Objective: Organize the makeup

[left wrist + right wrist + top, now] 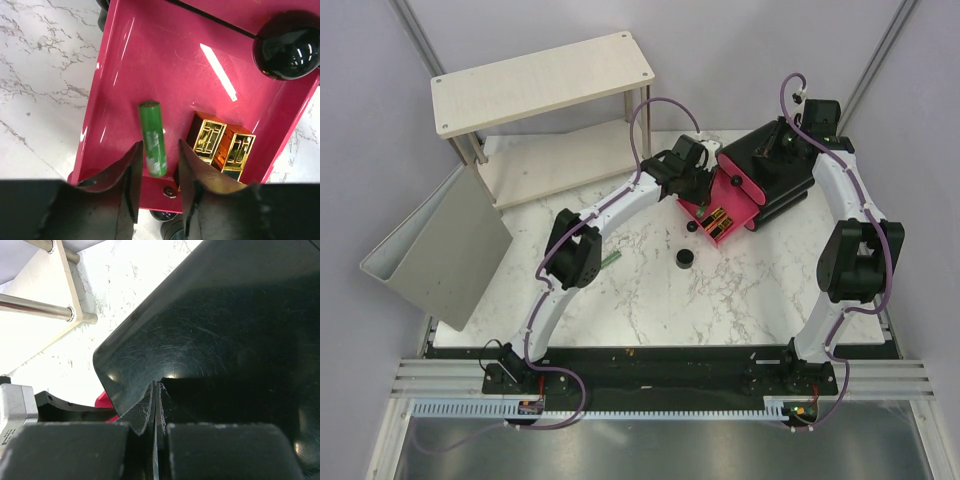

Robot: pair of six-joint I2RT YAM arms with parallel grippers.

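Observation:
A pink drawer (pixel 125 75) stands pulled out of the black box (pixel 775 170). A green tube (pixel 153 139) lies flat on the drawer floor, beside two black-and-gold cases (pixel 206 136) (pixel 235 150). My left gripper (pixel 160 145) hovers over the drawer's near end, open, its fingers either side of the tube's lower end without touching it. A second green tube (pixel 611 261) and a round black jar (pixel 685 259) lie on the marble table. My right gripper (pixel 156 385) is shut, its tips against the black box's top (pixel 225 330).
A black round knob (pixel 287 45) sits on the drawer front. A wooden two-level shelf (pixel 540 80) stands at the back left, and a grey bin (pixel 445 250) lies tipped at the left edge. The left arm's elbow (pixel 575 255) hangs near the loose tube.

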